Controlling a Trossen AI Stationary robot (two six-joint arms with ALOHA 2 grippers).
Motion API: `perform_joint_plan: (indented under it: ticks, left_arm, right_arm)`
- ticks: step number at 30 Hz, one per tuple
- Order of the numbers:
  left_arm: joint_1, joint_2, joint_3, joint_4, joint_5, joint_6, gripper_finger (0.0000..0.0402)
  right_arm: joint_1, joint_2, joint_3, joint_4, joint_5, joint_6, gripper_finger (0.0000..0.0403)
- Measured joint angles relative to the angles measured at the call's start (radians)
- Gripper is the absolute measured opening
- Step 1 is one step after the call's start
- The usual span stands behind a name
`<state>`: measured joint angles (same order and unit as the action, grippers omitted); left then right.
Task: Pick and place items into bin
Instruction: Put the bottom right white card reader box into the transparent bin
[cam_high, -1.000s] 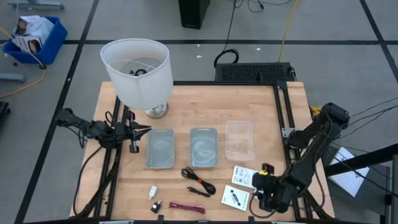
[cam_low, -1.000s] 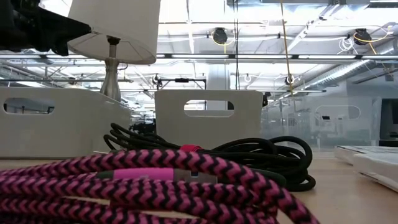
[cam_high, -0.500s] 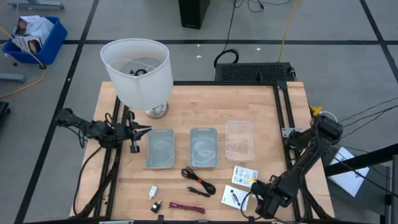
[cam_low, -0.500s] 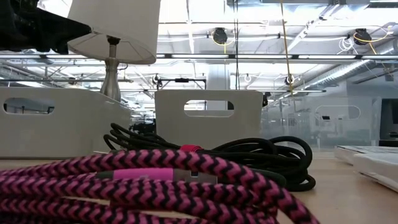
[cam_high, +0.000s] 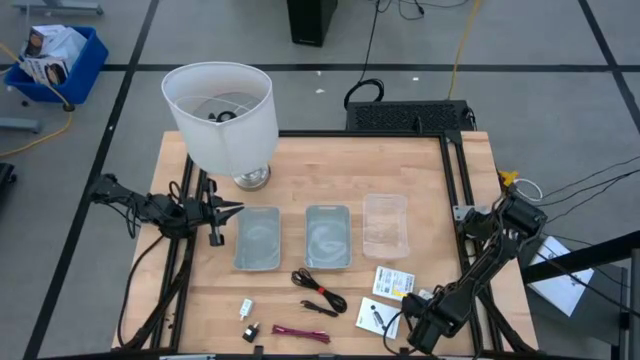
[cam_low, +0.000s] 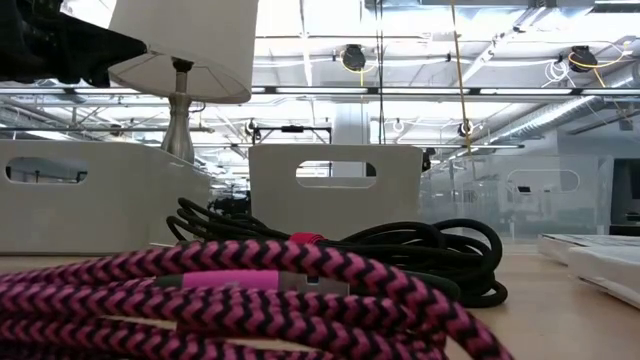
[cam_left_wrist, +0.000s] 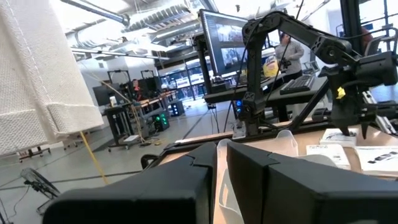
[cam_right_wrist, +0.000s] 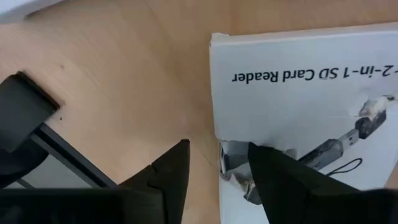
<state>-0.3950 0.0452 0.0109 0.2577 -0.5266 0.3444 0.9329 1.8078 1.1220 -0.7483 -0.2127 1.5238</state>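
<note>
My right claw (cam_high: 431, 320) sits low at the table's (cam_high: 420, 190) near edge, toward its right corner, fingers parted to a narrow gap around the edge of a flat white packet (cam_right_wrist: 311, 112); whether they grip it yet I cannot tell. That packet (cam_high: 377, 319) lies flat. A second packet (cam_high: 393, 283) lies just beyond. Along the near edge lie the red-magenta cable (cam_high: 300, 333), long axis parallel to the edge, and the black cable (cam_high: 318, 291). Farther off, three bins (cam_high: 330, 236) stand mid-table. My left claw (cam_high: 232, 208) waits slightly open at the left edge.
</note>
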Motion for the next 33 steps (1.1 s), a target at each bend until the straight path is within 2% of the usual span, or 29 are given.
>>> perform_joint_plan:
  ticks: [5,12,16,20,33]
  left_arm:
    - [0.0,0.0,0.0,0.0,0.0,-0.013,0.0047]
    - [0.0,0.0,0.0,-0.008,0.0,-0.013,0.0047]
    - [0.0,0.0,0.0,-0.009,0.0,-0.013,0.0047]
    - [0.0,0.0,0.0,-0.017,0.0,-0.012,0.0047]
    - [0.0,0.0,0.0,-0.023,0.0,-0.012,0.0047]
  right_arm:
    - [0.001,0.019,0.002,0.008,0.009,-0.018,0.0125]
    - [0.003,0.015,-0.001,0.008,0.028,-0.023,0.0013]
    - [0.003,0.015,0.001,-0.008,0.043,-0.025,0.0007]
    - [0.004,0.022,0.043,-0.116,0.083,-0.029,0.0003]
    - [-0.006,0.019,0.344,-0.567,0.221,-0.073,0.0001]
